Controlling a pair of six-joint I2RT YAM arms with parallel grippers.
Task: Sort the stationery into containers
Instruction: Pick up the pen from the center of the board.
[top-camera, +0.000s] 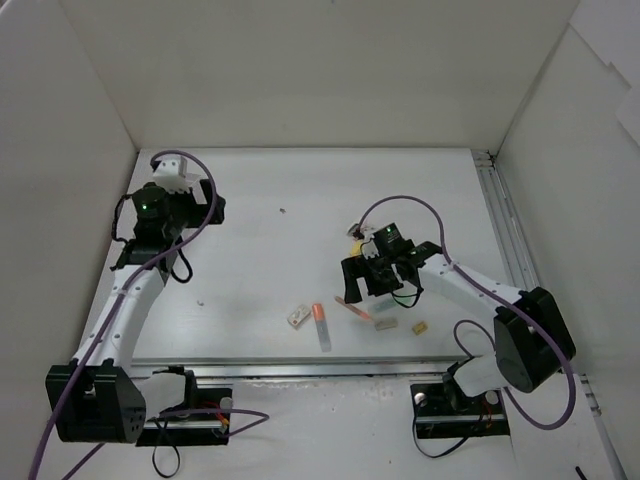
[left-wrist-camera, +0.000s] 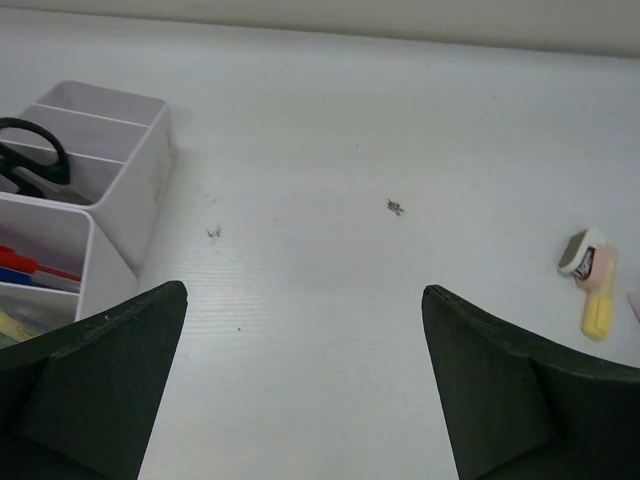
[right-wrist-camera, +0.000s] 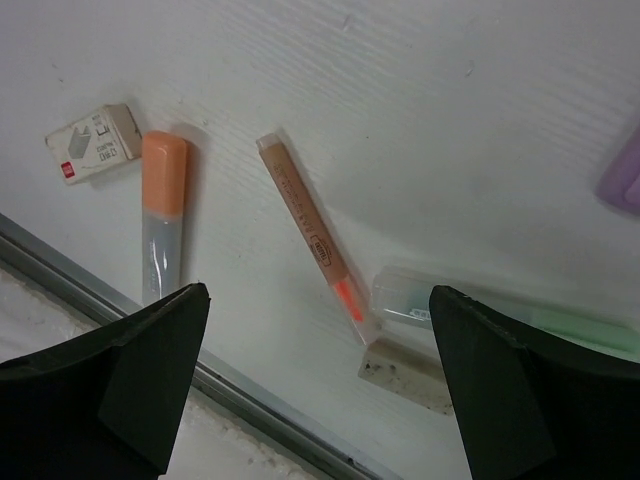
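The white organiser (left-wrist-camera: 120, 165) stands at the left of the left wrist view, with black-handled scissors (left-wrist-camera: 30, 160) in one compartment and red and blue pens (left-wrist-camera: 35, 268) in the nearer one. My left gripper (left-wrist-camera: 303, 292) hangs open beside it over bare table, holding nothing. In the top view the organiser (top-camera: 175, 172) peeks out from behind the left gripper (top-camera: 205, 205). My right gripper (right-wrist-camera: 318, 292) is open above a thin orange pen (right-wrist-camera: 315, 240), an orange-capped highlighter (right-wrist-camera: 163, 215), a green highlighter (right-wrist-camera: 450, 305) and a whitish eraser (right-wrist-camera: 410, 372). A boxed eraser (right-wrist-camera: 95, 142) lies further left.
A yellow highlighter (left-wrist-camera: 597, 300) and a small eraser (left-wrist-camera: 578, 252) lie behind the right gripper (top-camera: 372, 285). A tan eraser (top-camera: 420, 326) sits right of the cluster. A metal rail (right-wrist-camera: 250, 400) runs along the table's near edge. White walls enclose the table (top-camera: 300, 200).
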